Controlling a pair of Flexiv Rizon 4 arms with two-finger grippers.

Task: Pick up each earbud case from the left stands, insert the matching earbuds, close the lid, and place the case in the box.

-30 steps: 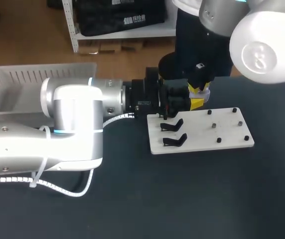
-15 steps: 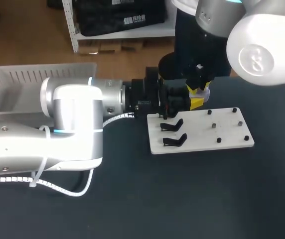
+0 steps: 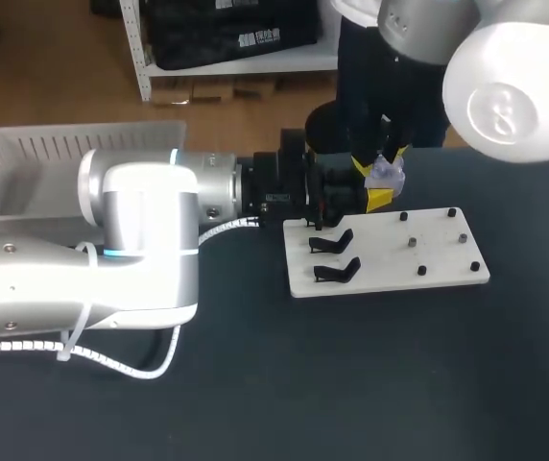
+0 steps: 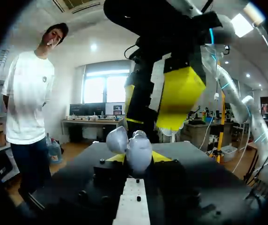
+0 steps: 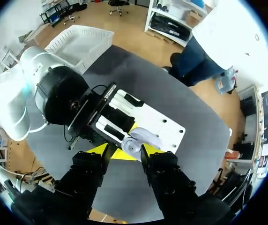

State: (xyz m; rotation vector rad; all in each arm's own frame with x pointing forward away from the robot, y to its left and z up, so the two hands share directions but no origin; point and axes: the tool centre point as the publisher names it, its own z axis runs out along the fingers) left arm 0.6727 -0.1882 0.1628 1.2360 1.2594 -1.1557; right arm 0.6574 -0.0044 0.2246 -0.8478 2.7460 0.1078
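Observation:
A pale, translucent earbud case (image 3: pixel 387 173) with its lid open sits between the yellow tips of my left gripper (image 3: pixel 372 184), which is shut on it at the far edge of the white stand board (image 3: pixel 390 259). In the left wrist view the case (image 4: pixel 136 147) shows between my left gripper's (image 4: pixel 136 158) two tips. My right gripper (image 4: pixel 155 101) hangs just above it, its yellow fingers apart and holding nothing. Looking down from the right wrist, the case (image 5: pixel 141 139) lies below my open right gripper (image 5: pixel 124 154). Whether earbuds lie inside I cannot make out.
Two black stands (image 3: pixel 334 240) (image 3: pixel 338 271) stand empty on the board's left half; small pegs (image 3: pixel 414 242) dot its right half. A white slatted box (image 3: pixel 63 154) sits at the table's far left. My left arm (image 3: pixel 150 240) lies across the table's left half.
My right gripper has opened and risen slightly off the case, which now shows more plainly. The left gripper has kept still with the case in it.

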